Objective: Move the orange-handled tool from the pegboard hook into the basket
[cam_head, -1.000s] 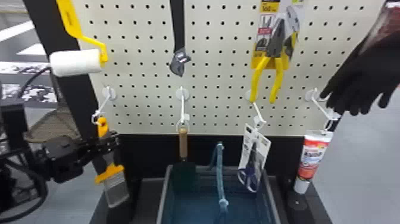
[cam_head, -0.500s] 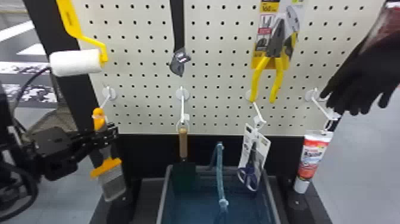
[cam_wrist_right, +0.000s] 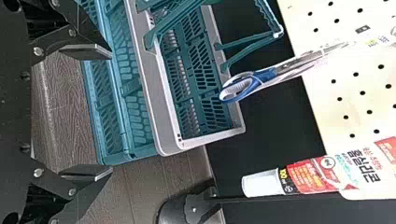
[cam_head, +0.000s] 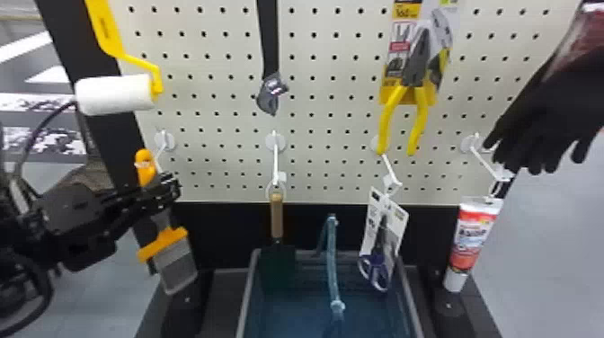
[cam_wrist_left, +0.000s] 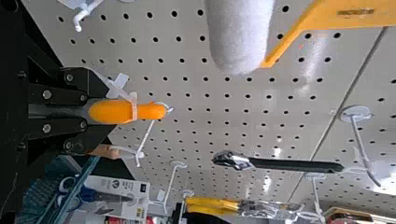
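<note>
At the left of the head view, my left gripper [cam_head: 157,191] is shut on the handle of the orange-handled tool [cam_head: 162,242], whose grey blade hangs below. The handle top stands beside a white pegboard hook [cam_head: 158,150]; whether it touches the hook I cannot tell. In the left wrist view, the orange handle [cam_wrist_left: 112,112] sticks out from my left gripper [cam_wrist_left: 97,112], with a white loop across it. The blue-green basket [cam_head: 248,292] stands at bottom centre, to the tool's right. My right gripper [cam_wrist_right: 109,113] is open, nothing between its fingers, near the basket [cam_wrist_right: 163,140] in the right wrist view.
A white paint roller [cam_head: 116,94] hangs above the left gripper. A wooden-handled trowel [cam_head: 277,215] and packaged scissors [cam_head: 384,242] hang over the basket's back. Farther right hang a red-and-white tube [cam_head: 474,238] and a black glove [cam_head: 552,103].
The left gripper has moved up and slightly left, carrying the tool; its handle rose from below the hook's end to beside the hook. The right side of the head view looks unchanged.
</note>
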`<state>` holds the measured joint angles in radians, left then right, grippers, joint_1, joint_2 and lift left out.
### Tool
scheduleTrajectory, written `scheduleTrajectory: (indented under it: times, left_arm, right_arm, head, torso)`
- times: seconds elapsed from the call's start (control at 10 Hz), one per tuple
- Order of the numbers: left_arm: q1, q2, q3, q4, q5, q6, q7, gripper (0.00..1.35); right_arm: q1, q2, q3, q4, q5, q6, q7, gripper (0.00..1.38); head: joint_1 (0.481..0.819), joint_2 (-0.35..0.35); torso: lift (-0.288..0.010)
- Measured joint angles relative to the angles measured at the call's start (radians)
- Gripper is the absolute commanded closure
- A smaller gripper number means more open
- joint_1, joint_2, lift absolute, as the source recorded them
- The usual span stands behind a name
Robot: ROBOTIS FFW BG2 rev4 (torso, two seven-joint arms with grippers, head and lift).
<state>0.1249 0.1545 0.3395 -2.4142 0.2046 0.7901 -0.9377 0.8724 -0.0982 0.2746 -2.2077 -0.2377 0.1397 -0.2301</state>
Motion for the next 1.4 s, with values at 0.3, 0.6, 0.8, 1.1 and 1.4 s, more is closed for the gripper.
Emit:
scheduleTrajectory:
  times: [0.3, 0.6, 0.8, 1.1, 1.4]
  left_arm:
    - [0.152, -0.053, -0.011, -0.008, 0.309, -0.113, 0.213, 1.15]
    - [0.238, -0.076, -0.083, 0.117, 0.443, -0.265, 0.245, 1.15]
    - [0.257, -0.076, -0.165, 0.249, 0.543, -0.41, 0.271, 1.15]
    - [0.247, -0.076, -0.249, 0.389, 0.611, -0.561, 0.291, 1.15]
    - [0.238, -0.068, -0.339, 0.495, 0.665, -0.727, 0.355, 1.15]
  right_arm:
    - [0.0, 0.0, 0.0, 0.001, 0.0, 0.0, 0.0, 0.41]
    - [0.0, -0.001, 0.0, -0.002, 0.0, 0.0, 0.0, 0.41]
    - [0.001, -0.003, 0.0, -0.005, 0.0, 0.003, 0.0, 0.41]
    - [0.007, -0.005, 0.0, -0.015, 0.0, 0.009, 0.0, 0.41]
    - [0.012, -0.004, 0.0, -0.021, 0.0, 0.012, 0.0, 0.41]
  head:
    - [0.549, 0.0]
    - [0.549, 0.0]
    - [0.549, 0.0]
    - [0.549, 0.0]
    - [0.549, 0.0]
  torso:
    - [-0.1]
    - [-0.1]
    - [-0.1]
    - [-0.1]
    - [-0.1]
